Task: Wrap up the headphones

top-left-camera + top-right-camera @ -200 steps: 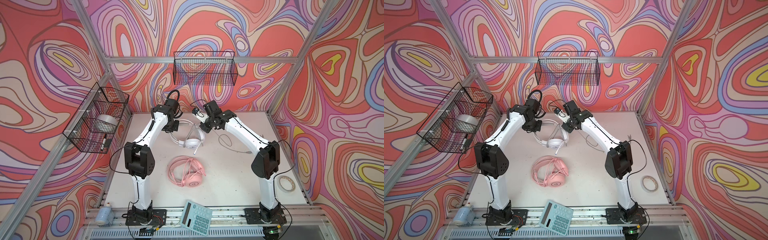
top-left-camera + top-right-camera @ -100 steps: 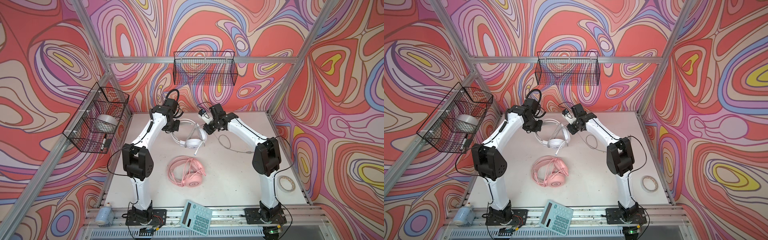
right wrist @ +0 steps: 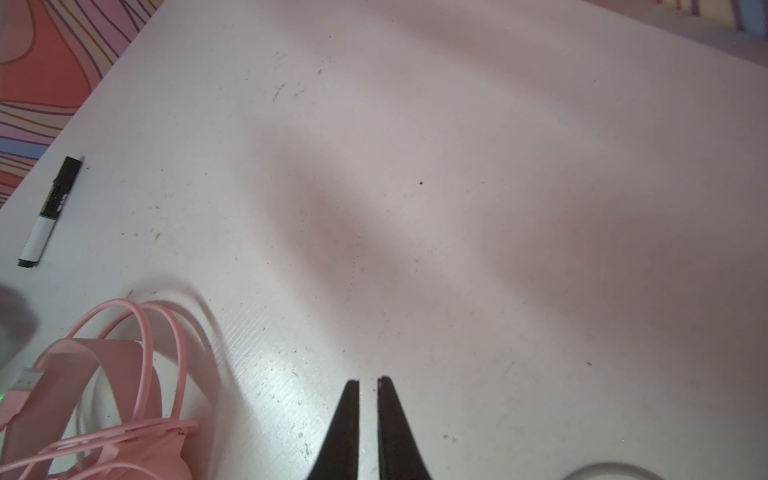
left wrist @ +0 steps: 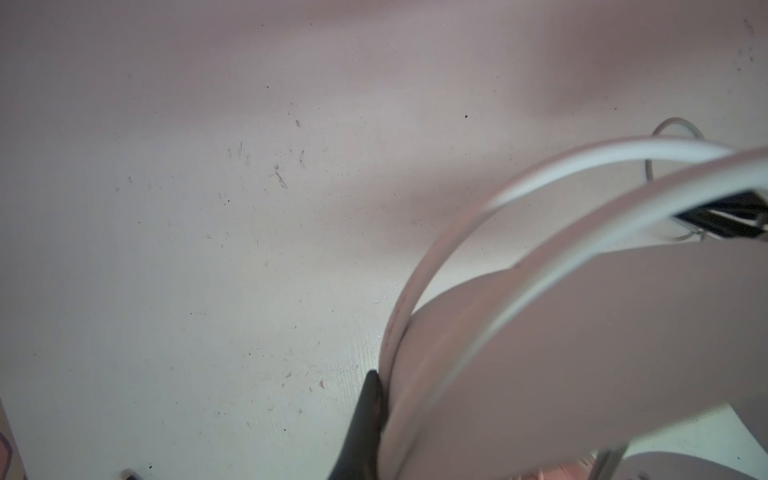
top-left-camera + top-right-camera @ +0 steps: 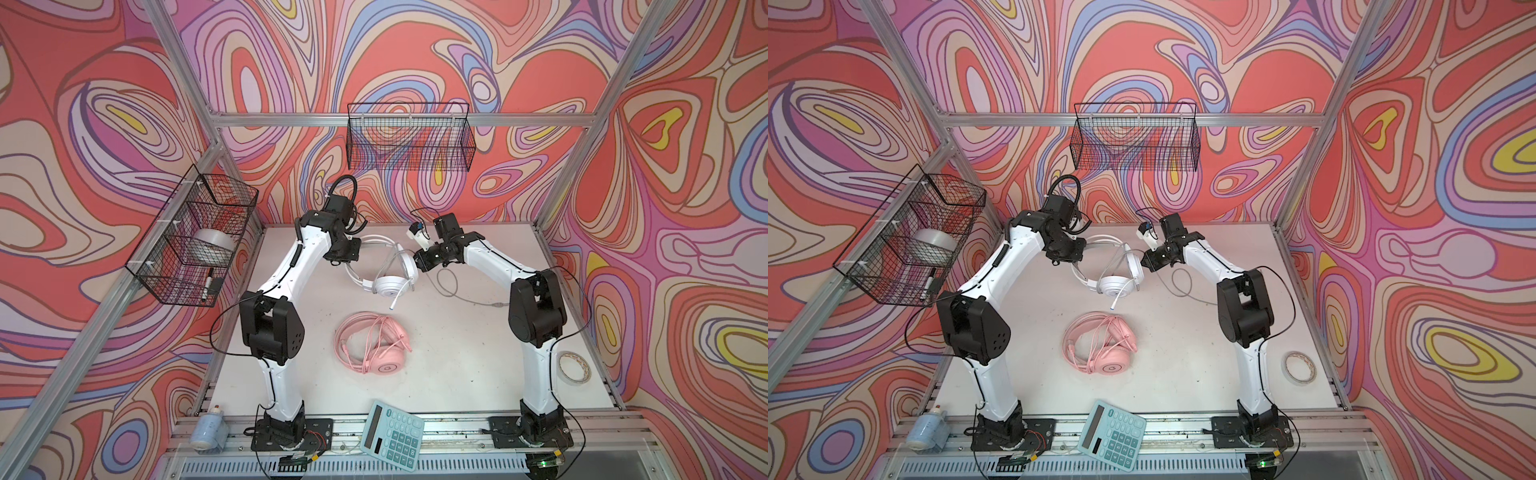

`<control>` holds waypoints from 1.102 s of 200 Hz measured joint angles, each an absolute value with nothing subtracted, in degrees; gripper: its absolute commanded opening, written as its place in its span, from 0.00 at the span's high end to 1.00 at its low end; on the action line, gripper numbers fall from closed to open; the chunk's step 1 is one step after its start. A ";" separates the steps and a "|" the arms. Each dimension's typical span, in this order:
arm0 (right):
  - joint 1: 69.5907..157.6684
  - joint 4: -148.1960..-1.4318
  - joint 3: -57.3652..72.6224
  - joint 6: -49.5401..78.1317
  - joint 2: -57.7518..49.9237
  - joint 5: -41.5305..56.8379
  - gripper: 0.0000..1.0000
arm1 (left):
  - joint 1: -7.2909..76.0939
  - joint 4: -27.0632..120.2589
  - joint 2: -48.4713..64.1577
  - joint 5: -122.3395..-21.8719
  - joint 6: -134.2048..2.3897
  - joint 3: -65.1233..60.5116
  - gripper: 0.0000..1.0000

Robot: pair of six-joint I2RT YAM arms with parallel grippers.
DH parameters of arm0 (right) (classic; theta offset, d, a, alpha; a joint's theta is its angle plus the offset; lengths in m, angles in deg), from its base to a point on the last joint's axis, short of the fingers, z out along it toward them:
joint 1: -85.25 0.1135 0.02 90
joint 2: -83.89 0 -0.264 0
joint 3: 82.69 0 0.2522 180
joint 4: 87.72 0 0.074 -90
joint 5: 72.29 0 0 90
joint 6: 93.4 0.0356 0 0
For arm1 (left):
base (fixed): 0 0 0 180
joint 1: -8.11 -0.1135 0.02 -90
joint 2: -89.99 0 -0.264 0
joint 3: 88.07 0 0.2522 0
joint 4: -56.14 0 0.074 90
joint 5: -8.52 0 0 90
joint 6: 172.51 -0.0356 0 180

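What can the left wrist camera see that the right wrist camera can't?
Only the left wrist camera sees the white headphones, their band pinched by the left gripper. Only the right wrist camera clearly sees the pink headphones, a marker, and the right gripper, its jaws nearly together with nothing between them. Both see the bare white table.

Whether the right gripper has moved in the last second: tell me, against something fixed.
Yes. In both top views the right gripper has shifted slightly right and toward the front edge, judged against the wire basket on the back wall.
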State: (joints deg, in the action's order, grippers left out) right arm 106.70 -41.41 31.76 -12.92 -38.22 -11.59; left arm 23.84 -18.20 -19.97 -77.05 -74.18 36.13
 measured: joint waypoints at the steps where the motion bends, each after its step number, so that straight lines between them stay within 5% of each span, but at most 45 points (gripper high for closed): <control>1: 106.70 -41.43 31.69 -12.88 -38.24 -11.72 0.88 | 23.84 -18.18 -19.97 -76.99 -74.15 36.13 1.00; 220: 105.89 -58.46 9.44 -2.43 -41.34 -31.33 0.82 | 19.34 -9.00 -20.01 -70.60 -57.78 37.07 1.00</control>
